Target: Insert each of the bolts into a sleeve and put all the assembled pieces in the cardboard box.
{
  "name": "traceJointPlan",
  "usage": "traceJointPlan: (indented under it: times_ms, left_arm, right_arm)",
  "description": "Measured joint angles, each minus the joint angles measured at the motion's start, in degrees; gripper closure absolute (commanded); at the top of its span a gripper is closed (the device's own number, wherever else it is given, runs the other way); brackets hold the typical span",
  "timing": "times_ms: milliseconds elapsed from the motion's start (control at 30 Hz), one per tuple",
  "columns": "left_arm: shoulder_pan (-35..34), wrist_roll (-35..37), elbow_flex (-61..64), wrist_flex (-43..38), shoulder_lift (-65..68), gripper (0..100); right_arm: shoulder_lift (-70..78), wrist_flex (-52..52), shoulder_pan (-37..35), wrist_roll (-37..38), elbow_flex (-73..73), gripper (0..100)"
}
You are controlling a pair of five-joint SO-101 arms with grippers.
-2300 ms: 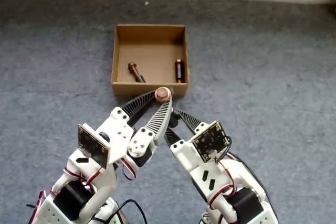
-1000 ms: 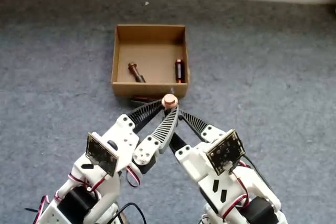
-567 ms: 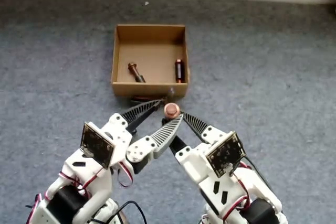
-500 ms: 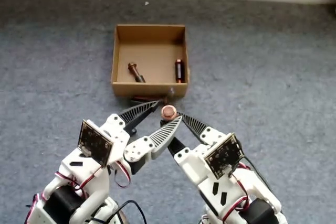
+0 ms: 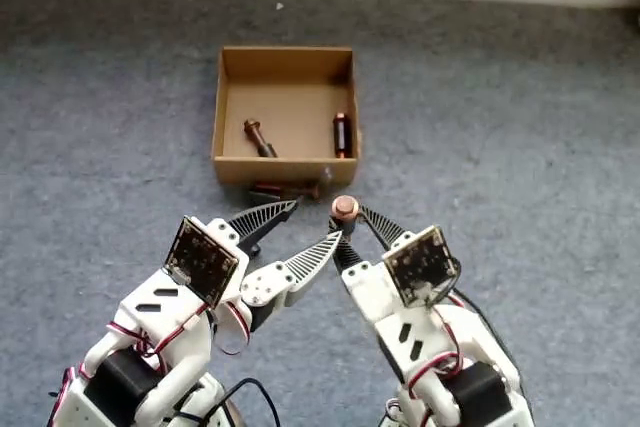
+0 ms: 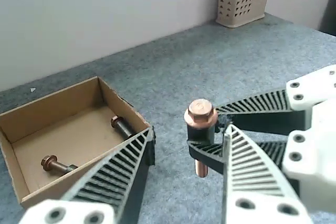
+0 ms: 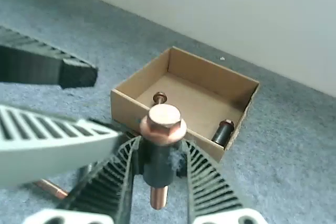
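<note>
**Arm pose.** Your right gripper [image 5: 345,225] stands just near of the cardboard box [image 5: 285,51]. It is clamped on an upright bolt-and-sleeve piece [image 5: 345,209], copper head up. Your left gripper [image 5: 312,223] sits just left of it, fingers spread wide and gripping nothing.

**Change.** A second ago both grippers met on the piece. The left has since let go and drawn back, and the piece has shifted right.

**Other items.** Two assembled pieces [image 5: 259,137] lie in the box, and a loose bolt [image 5: 285,189] lies on the worktop [image 5: 520,147] by its near wall.
</note>
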Motion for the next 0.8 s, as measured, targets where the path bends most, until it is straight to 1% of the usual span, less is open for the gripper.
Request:
traceJointPlan:
  times_ms: [233, 300, 400, 533, 633, 800]
  left_arm:
    - [-0.18, -0.44, -2.46, 1.58, 0.18, 78]
    - [-1.93, -0.44, -4.75, 3.25, -0.26, 80]
    - [-6.33, -1.05, -7.38, 5.36, -0.44, 88]
    - [-13.54, -6.15, -8.09, 7.21, -0.44, 100]
    - [-18.73, -8.7, -8.0, 8.79, -0.44, 99]
    - [-27.69, -9.41, -3.52, 9.49, -0.44, 99]
  right_arm:
    - [0.0, -10.02, 6.86, -0.09, 10.37, 99.3]
    - [0.0, -11.78, 7.56, -0.09, 11.6, 99.3]
    - [0.0, -12.57, 8.0, -0.09, 12.22, 99.3]
    - [0.0, -12.57, 8.18, -0.09, 12.22, 99.3]
    - [0.0, -12.57, 8.18, -0.09, 12.22, 99.3]
    - [0.0, -12.57, 8.18, -0.09, 12.22, 99.3]
